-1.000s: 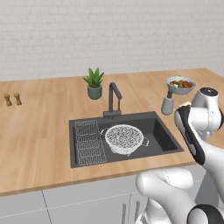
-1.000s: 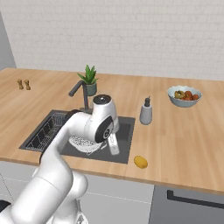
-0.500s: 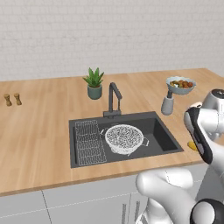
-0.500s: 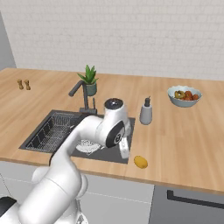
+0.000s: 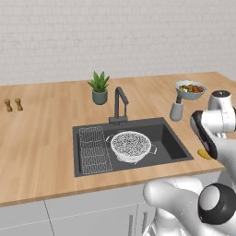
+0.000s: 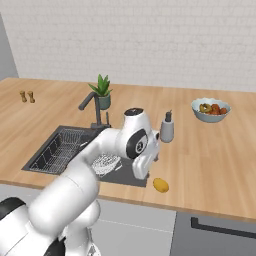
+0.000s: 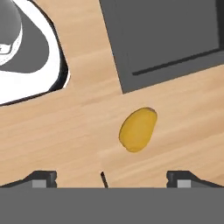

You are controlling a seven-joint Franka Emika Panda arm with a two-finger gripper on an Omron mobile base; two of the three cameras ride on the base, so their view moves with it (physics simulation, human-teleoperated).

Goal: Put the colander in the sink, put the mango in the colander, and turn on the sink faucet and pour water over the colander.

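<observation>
the colander (image 5: 131,146) sits inside the sink (image 5: 171,138), just right of the wire grid rack (image 5: 93,150) and in front of the sink faucet (image 5: 119,104), whose spout reaches out over the basin. the mango (image 7: 138,129) lies on the wooden counter (image 5: 37,133), just off the sink's front right corner (in the left base view only a yellow sliver of it (image 5: 203,153) peeks out from behind the arm; the right base view shows it whole (image 6: 160,185)). the gripper (image 7: 111,179) hangs above the mango with its two fingertips (image 7: 42,178) spread as wide as they go and nothing between them; the fruit lies a little off centre between them, toward one side, and apart from both. behind the sink stand a small potted plant (image 5: 98,87) and, further right, a grey soap dispenser (image 5: 176,109) and a grey-blue fruit bowl (image 5: 190,89). two small wooden shakers (image 5: 13,104) stand far to the left on the counter.
</observation>
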